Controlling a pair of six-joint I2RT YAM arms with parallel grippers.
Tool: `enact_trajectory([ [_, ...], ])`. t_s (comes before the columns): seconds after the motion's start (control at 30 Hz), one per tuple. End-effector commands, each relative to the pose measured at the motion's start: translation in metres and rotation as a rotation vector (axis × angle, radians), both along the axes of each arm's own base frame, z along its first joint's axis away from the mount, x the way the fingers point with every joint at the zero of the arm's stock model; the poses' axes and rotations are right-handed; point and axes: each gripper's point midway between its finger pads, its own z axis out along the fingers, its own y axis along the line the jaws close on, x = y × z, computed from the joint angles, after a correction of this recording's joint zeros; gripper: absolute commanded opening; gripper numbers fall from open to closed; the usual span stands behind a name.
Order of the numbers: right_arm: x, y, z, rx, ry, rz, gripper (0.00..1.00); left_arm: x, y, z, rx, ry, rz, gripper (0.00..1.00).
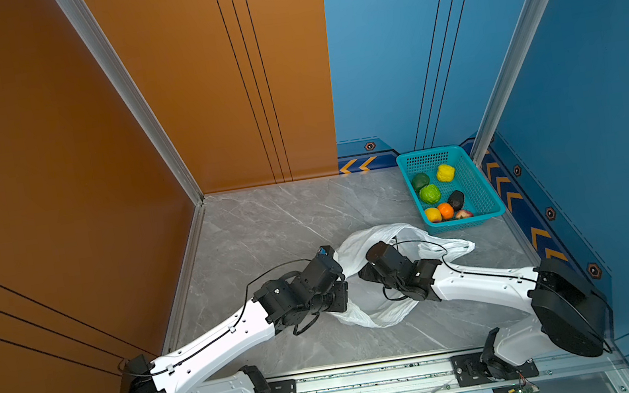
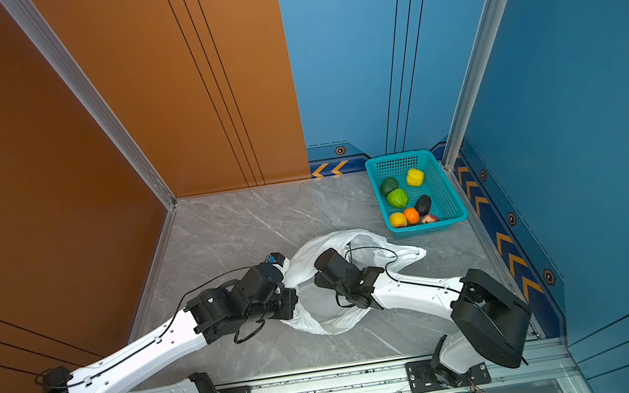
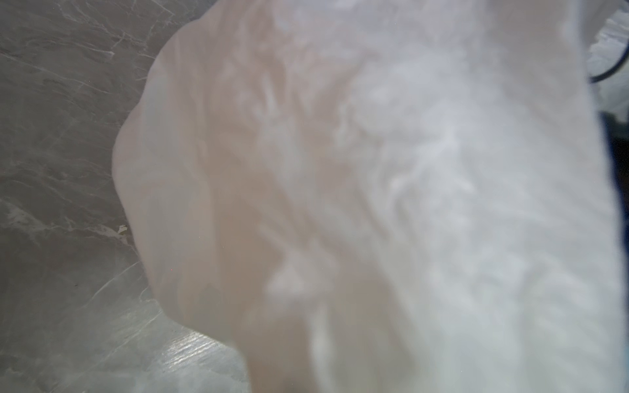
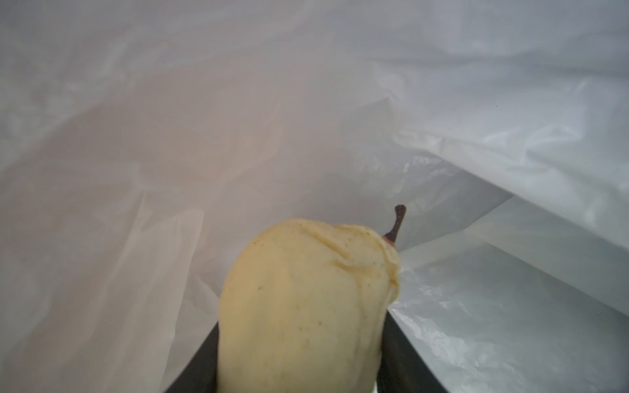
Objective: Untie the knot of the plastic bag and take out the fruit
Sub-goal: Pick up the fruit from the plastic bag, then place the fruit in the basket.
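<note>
Twin overhead views, wrist cameras close against plastic bag [image 3: 374, 170]

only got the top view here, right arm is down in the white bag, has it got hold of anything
observer: yes, the right wrist view shows a cream pear held in the right claw.
operator: is it out of the bag
observer: no, bag plastic surrounds the pear on every side in that view.
operator: any more fruit in there
observer: none shows past the pear, only plastic, though that view does not take in the whole bag.

Crumpled white plastic bag [image 1: 384, 315] holds a cream pear [image 4: 306, 306] (stemmed).
</note>
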Motion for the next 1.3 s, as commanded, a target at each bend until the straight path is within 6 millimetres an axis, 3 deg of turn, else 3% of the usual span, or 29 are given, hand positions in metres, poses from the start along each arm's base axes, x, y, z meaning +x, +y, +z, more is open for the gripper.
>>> enact_trajectory([
  [0.0, -0.02, -0.011, -0.002, -0.062, 0.036, 0.032, 0.39, 0.008, 0.01, 0.0, 0.01, -0.026, 0.048, 0.0],
  [0.5, -0.066, -0.01, 0.046, -0.058, 0.028, 0.135, 0.38, 0.022, 0.019, -0.001, 0.015, -0.043, 0.131, 0.0],
  [0.7, -0.07, -0.018, 0.089, -0.04, -0.005, 0.157, 0.38, 0.021, 0.019, -0.003, 0.018, -0.034, 0.127, 0.0],
  [1.0, -0.049, -0.046, 0.147, 0.008, -0.075, 0.115, 0.38, 0.021, 0.021, -0.005, 0.019, -0.032, 0.134, 0.0],
  [1.27, 0.0, -0.093, 0.177, 0.042, -0.116, 0.019, 0.38, 0.02, 0.024, -0.008, 0.025, -0.026, 0.138, 0.0],
])
